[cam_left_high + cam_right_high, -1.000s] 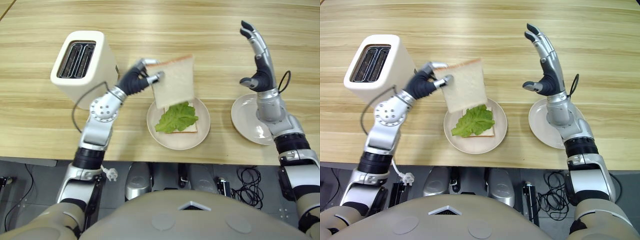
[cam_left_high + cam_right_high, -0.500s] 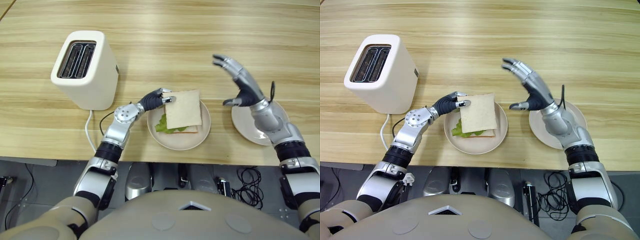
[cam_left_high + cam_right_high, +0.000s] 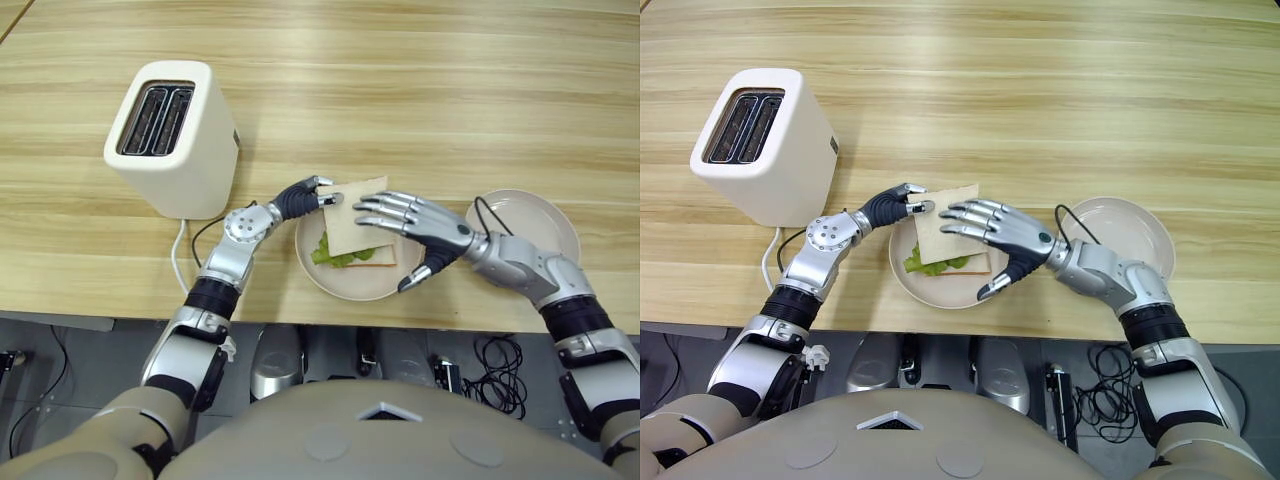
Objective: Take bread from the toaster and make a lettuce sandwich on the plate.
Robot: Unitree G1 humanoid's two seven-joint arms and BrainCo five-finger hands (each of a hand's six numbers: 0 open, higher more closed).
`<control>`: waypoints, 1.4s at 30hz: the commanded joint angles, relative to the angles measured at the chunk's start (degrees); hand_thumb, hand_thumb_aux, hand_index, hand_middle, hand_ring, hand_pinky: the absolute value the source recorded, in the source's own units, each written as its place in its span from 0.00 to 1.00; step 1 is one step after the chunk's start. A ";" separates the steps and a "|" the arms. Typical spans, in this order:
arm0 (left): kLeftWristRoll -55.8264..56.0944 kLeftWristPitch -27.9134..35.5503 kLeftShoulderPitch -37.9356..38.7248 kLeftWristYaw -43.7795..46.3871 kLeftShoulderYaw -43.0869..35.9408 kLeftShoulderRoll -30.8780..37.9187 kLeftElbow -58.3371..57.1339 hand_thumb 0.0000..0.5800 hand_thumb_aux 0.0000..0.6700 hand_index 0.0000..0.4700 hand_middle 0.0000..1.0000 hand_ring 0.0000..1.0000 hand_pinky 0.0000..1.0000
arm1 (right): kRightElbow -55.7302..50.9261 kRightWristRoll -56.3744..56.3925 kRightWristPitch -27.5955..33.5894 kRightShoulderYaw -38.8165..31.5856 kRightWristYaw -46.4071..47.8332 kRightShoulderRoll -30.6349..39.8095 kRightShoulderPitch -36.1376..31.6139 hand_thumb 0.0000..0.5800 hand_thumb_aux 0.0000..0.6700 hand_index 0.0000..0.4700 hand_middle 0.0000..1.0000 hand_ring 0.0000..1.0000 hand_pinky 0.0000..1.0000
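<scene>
A light wooden table (image 3: 420,80) carries a cream toaster (image 3: 172,140) at the left, slots up, a beige plate (image 3: 350,293) near the front edge and a second plate (image 3: 535,210) just to its right. On the beige plate a bread slice (image 3: 380,259) bears lettuce (image 3: 335,256), with a top slice (image 3: 348,218) over both; the left hand (image 3: 298,198) has its fingers closed on that top slice's left corner. The right hand (image 3: 420,228) is spread, fingers straight, over the top slice's right part, grasping nothing
</scene>
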State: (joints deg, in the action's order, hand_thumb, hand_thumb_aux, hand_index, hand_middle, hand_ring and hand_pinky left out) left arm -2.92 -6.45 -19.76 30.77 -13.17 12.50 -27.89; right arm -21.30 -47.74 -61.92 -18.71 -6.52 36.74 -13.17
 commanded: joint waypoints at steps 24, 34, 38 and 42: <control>-12.74 -7.41 -8.22 -11.35 -3.36 0.38 -11.06 0.00 0.00 0.00 0.00 0.00 0.00 | 6.84 21.14 21.15 -11.87 41.67 3.00 7.64 0.00 0.00 0.00 0.00 0.00 0.00; -22.44 -9.37 -10.76 -28.82 -3.41 4.91 -9.13 0.00 0.00 0.00 0.00 0.00 0.00 | 5.53 18.62 21.94 -10.59 39.25 1.36 6.65 0.00 0.00 0.00 0.00 0.00 0.00; -23.32 -9.55 -9.18 -31.82 -3.15 5.17 -6.00 0.00 0.00 0.00 0.00 0.00 0.00 | 3.38 15.34 21.93 -9.79 34.70 -0.15 5.29 0.00 0.00 0.00 0.00 0.00 0.00; -20.91 -10.43 -5.99 -32.63 -1.31 4.93 -0.51 0.00 0.00 0.00 0.00 0.00 0.00 | 3.93 18.02 20.68 -6.11 29.11 -2.54 4.20 0.75 0.50 0.49 0.55 0.55 0.55</control>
State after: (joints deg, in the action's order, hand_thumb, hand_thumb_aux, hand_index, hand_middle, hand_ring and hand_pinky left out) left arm -25.13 -16.80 -27.41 -1.55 -15.93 17.15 -31.18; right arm -14.20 -28.54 -42.82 -25.19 23.90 34.64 -9.71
